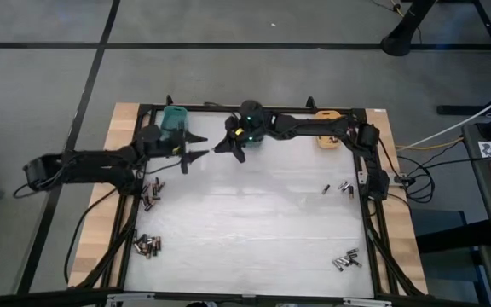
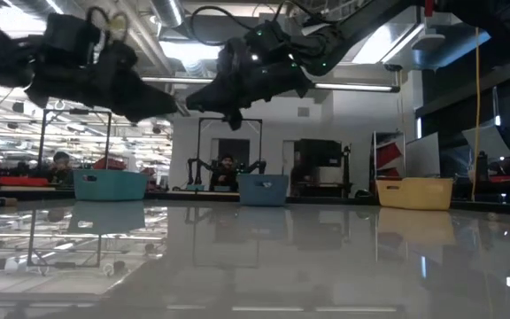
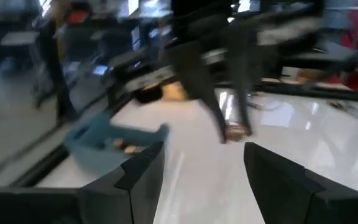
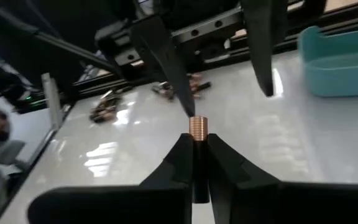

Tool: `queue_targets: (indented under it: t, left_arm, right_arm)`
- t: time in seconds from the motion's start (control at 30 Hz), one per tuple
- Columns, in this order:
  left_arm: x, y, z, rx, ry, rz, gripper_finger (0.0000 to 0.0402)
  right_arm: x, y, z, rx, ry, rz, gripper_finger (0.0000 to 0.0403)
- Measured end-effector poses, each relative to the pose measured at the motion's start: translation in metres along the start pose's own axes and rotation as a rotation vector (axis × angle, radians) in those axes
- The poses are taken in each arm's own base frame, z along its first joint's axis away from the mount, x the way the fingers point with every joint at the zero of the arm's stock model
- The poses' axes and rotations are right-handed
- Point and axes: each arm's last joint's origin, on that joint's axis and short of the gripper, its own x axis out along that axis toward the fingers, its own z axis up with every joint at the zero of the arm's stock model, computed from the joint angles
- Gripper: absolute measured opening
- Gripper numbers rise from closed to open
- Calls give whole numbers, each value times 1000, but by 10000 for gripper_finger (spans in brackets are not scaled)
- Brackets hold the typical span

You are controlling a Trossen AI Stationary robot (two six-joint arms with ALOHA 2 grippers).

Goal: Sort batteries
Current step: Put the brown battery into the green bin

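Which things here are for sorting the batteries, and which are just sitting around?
For the job:
battery pinched in the right gripper
left gripper, open, facing it
loose batteries in piles
teal bin
blue bin
orange bin

Just around:
cables beside the table
people in the room behind

Teal bin (image 1: 175, 118), blue bin (image 2: 263, 189), orange bin (image 1: 328, 139); copper-banded dark battery (image 4: 199, 129).

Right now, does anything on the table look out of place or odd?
Nothing looks damaged. The batteries lie in loose heaps, left and right, unsorted. The right tool holds one battery up facing the open left tool.
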Motion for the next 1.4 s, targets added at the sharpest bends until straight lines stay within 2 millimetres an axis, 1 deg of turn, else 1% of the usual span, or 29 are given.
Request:
queue_targets:
  t: [0.07,0.2,0.3,0.43,0.57,0.67,0.77,0.9,1.03,1.17,1.4]
  left_arm:
    - [-2,-6,-6,80,-18,-30,210]
    - [-5,-15,-18,206,18,-85,210]
    - [-4,-25,-20,375,5,-140,210]
    - [-2,-40,-17,581,-52,-217,210]
    - [1,-54,-10,722,-104,-187,210]
    - [2,-62,-5,806,-120,-157,210]
    - [4,-65,-1,843,-125,-147,210]
    - [6,-70,3,833,-146,-164,210]
    - [9,-75,7,824,-155,-192,210]
    - [16,-80,6,828,-137,-225,210]
    - [23,-78,3,865,-89,-194,210]
  right_arm:
    - [0,1,0,1,6,31,22]
    - [0,3,-1,2,15,100,22]
    - [0,4,-1,12,19,127,22]
    - [2,7,-3,31,37,145,23]
    - [6,12,-10,51,71,198,23]
    - [10,20,-14,59,100,230,24]
    - [14,26,-15,55,110,243,24]
    - [18,32,-15,42,107,256,24]
    - [18,32,-15,41,105,242,24]
    - [18,32,-14,34,95,243,25]
    - [18,33,-14,39,100,253,25]
